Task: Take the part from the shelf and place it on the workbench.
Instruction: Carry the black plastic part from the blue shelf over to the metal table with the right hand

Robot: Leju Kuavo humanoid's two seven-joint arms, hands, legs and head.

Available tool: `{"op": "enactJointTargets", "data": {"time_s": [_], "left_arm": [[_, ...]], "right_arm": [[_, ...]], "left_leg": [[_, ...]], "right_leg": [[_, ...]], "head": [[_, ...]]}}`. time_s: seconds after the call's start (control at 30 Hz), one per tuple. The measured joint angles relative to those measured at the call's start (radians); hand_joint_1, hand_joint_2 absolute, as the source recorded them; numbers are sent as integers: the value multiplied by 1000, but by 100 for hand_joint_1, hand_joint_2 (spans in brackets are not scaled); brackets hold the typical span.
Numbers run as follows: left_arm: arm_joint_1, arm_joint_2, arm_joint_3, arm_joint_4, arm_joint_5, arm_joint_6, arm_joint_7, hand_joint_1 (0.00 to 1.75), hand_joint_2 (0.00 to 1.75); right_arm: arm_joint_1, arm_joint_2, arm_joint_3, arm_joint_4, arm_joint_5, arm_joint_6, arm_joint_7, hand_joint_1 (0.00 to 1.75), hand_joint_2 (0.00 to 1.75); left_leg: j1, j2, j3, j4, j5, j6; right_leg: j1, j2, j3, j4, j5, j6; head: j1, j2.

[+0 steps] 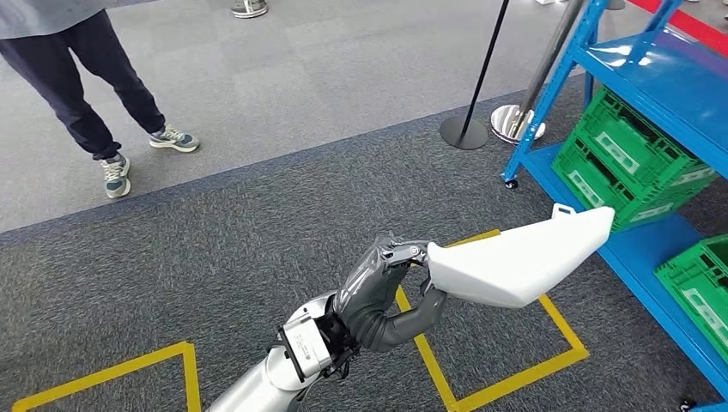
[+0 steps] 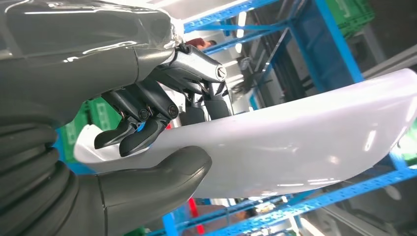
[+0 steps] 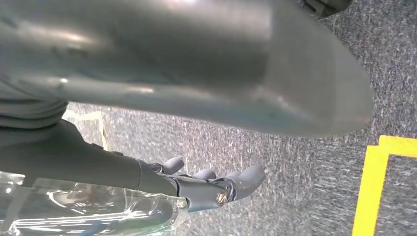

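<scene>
The white part [image 1: 524, 257] was held at one end by the left hand [image 1: 386, 283] just beside the blue shelf [image 1: 661, 86], while the right hand [image 3: 196, 184] was seen with fingers extended, holding nothing.

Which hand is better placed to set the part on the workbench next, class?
Left. The left hand already grips the white part by one end; the right hand hangs over the carpet, fingers spread, holding nothing.

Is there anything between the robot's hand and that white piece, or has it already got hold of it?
Nothing stands between them: the left hand already grips the white part at one end, holding it above the carpet beside the blue shelf.
</scene>
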Motion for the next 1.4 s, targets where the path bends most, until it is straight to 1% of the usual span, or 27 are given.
{"op": "enactJointTargets", "data": {"time_s": [0.03, 0.07, 0.1, 0.17, 0.23, 0.27, 0.3, 0.37, 0.43, 0.5, 0.53, 0.57, 0.6, 0.67, 0.73, 0.8, 0.87, 0.93, 1.0, 1.03, 1.07, 1.1, 1.17, 1.23, 1.3, 1.33, 1.4], "left_arm": [[0, 0, -1, 1, 1, -1, 1, 175, 175], [-1, 0, -1, 1, 3, -1, 2, 175, 175], [-3, 0, -2, 2, 5, -1, 2, 175, 175], [-7, -1, -2, 2, 8, -1, 2, 175, 175], [-9, -2, -3, 2, 9, -1, 3, 175, 175], [-9, -2, -3, 2, 9, -1, 4, 175, 175], [-8, -1, -3, 2, 9, -1, 4, 175, 175], [-9, 0, -3, 1, 9, 0, 4, 175, 175], [-10, 1, -3, 1, 10, 0, 4, 175, 175], [-9, 4, -3, 1, 10, 0, 4, 175, 175], [-9, 6, -3, 2, 10, 0, 4, 175, 175], [-8, 7, -3, 2, 10, 0, 4, 175, 175], [-9, 8, -3, 2, 10, 1, 4, 175, 175], [-10, 7, -3, 1, 10, 1, 4, 175, 175], [-11, 4, -3, 1, 10, 1, 4, 175, 175], [-11, 3, -2, 1, 10, 1, 4, 175, 175], [-12, 1, -1, 1, 10, 1, 4, 175, 175], [-14, -2, -1, 1, 10, 0, 4, 175, 175], [-14, -2, -1, 3, 10, -1, 5, 175, 175], [-13, -1, -1, 4, 10, -2, 5, 175, 175], [-12, -1, -1, 5, 10, -2, 5, 175, 175], [-12, 0, -1, 5, 10, -2, 5, 175, 175], [-13, 0, -1, 5, 10, -2, 6, 175, 175], [-13, 0, -1, 5, 10, -3, 6, 175, 175], [-13, 0, 0, 5, 10, -3, 7, 175, 175], [-13, 1, 0, 5, 10, -3, 7, 175, 175], [-17, 1, 2, 5, 9, -3, 7, 175, 175]], "right_arm": [[1, -1, -1, 0, 1, 0, -1, 0, 0], [1, -2, -2, 0, 2, 0, -1, 0, 0], [0, -3, -3, 0, 4, 0, -3, 0, 0], [0, -4, -3, 0, 7, 0, -6, 0, 0], [1, -3, -3, 1, 9, 0, -9, 0, 0], [0, -3, -4, 1, 9, -1, -10, 0, 0], [-1, -4, -4, 0, 9, -1, -11, 0, 0], [-4, -4, -4, 0, 10, -2, -12, 0, 0], [-3, -4, -4, 0, 11, -3, -12, 0, 0], [0, -6, -4, 0, 11, -2, -12, 0, 0], [0, -7, -4, 0, 12, -2, -12, 0, 0], [-2, -7, -4, 0, 12, -2, -12, 0, 0], [-4, -7, -4, 0, 12, -2, -12, 0, 0], [-6, -7, -4, 0, 13, -3, -12, 0, 0], [-5, -7, -4, 0, 13, -2, -12, 0, 0], [-7, -5, -4, 0, 14, -2, -12, 0, 0], [-10, -3, -4, -1, 14, -2, -13, 0, 0], [-10, -2, -4, -1, 15, -2, -14, 0, 0], [-5, -3, -4, -1, 15, -2, -14, 0, 0], [-3, -4, -4, -1, 14, -2, -13, 0, 0], [-2, -5, -4, -1, 14, -2, -13, 0, 0], [-2, -5, -4, -1, 14, -2, -13, 0, 0], [-4, -6, -4, -1, 14, -2, -13, 0, 0], [-4, -5, -4, -1, 16, -2, -13, 0, 0], [-5, -5, -5, -1, 19, -2, -13, 0, 0], [-7, -5, -5, -2, 21, -3, -13, 0, 0], [-10, -4, -5, -2, 26, -3, -13, 0, 0]], "left_leg": [[1, -14, 0, 1, 0, 0], [2, -29, 0, 4, 0, -1], [4, -43, -1, 8, -2, -4], [5, -69, -9, 22, -6, -14], [8, -93, -23, 29, -4, -26], [10, -104, -28, 28, 0, -32], [12, -103, -32, 28, 1, -38], [10, -54, -55, 66, -22, -46], [9, 7, -116, 184, -81, -51], [11, 21, -177, 303, -121, -53], [12, 22, -186, 319, -117, -53], [13, 26, -171, 291, -96, -53], [13, 35, -138, 230, -64, -51], [7, 88, -62, 93, -19, -46], [-4, 117, -30, 39, -12, -37], [-5, 92, -29, 32, -8, -24], [0, 66, -25, 23, -3, -10], [2, 39, -22, 20, -1, 0], [0, 7, -21, 20, -1, 4], [-1, -9, -20, 21, -1, 5], [-2, -25, -19, 22, -2, 5], [-2, -40, -17, 23, -2, 4], [-1, -68, -17, 28, -5, -1], [1, -90, -25, 32, -6, -10], [5, -109, -31, 31, -2, -21], [5, -104, -34, 33, -5, -26], [3, -55, -59, 81, -36, -35]], "right_leg": [[-1, 2, -4, 1, 13, 0], [-2, 5, 12, -39, 43, 0], [-5, 18, 42, -108, 82, 1], [-13, 71, 96, -230, 128, 4], [-14, 98, 110, -264, 130, 1], [-11, 87, 111, -264, 132, -4], [-10, 74, 112, -266, 134, -10], [-9, 48, 114, -270, 138, -23], [-6, 16, 115, -272, 138, -32], [-4, -18, 114, -272, 136, -35], [-4, -34, 115, -272, 134, -35], [-4, -48, 116, -272, 133, -35], [-4, -60, 118, -272, 131, -33], [0, -80, 124, -271, 124, -24], [5, -99, 130, -273, 120, -14], [4, -119, 137, -279, 118, -4], [0, -90, 130, -254, 96, 3], [-2, -30, 80, -146, 43, 4], [-2, -4, 9, -17, 4, 4], [-1, 0, -12, 9, 9, 3], [-1, 3, -12, -8, 33, 1], [-2, 9, 5, -61, 71, -2], [-5, 48, 57, -199, 139, -6], [-6, 78, 85, -266, 159, -7], [-3, 66, 89, -271, 160, -11], [-3, 55, 92, -275, 162, -15], [-4, 31, 99, -284, 165, -24]], "head": [[0, 0], [0, 0], [0, 0], [3, 0], [5, 0], [5, 0], [5, 0], [-1, 0], [-8, 0], [-9, 0], [-9, 0], [-9, 0], [-9, 0], [-9, 0], [-6, 0], [-4, 0], [-2, 0], [5, 0], [9, 0], [9, 0], [9, 0], [9, 0], [9, 0], [9, 0], [9, 0], [9, 0], [3, 0]]}}
